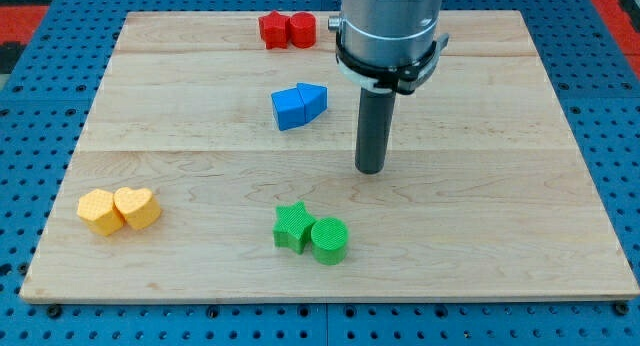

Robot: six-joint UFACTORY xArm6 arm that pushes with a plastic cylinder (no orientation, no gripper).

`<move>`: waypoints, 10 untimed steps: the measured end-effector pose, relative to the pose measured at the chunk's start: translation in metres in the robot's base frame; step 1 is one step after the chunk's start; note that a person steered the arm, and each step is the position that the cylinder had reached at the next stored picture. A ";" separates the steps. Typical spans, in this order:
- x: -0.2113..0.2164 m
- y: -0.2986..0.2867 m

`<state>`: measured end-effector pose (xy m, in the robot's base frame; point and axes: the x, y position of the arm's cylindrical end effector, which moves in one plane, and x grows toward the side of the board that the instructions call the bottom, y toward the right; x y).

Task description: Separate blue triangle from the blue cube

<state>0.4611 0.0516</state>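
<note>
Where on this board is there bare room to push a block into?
The board's right side is bare beyond my tip. Bare too: the left part between the blue cube touching the blue triangle and the yellow pair. Crowded: the red pair at top, the green pair at bottom.

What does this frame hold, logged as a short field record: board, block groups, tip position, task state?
board: wooden board on blue pegboard
blue pair: blue cube and blue triangle, touching, upper middle
red pair: red blocks, view's top
yellow pair: yellow blocks, view's lower left
green pair: green star beside green cylinder, lower middle
my tip: to the view's right of and below the blue pair, not touching
task state: blue pair not yet separated
</note>
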 end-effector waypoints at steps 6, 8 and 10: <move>-0.089 -0.061; -0.145 -0.116; -0.184 -0.168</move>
<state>0.2772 -0.1160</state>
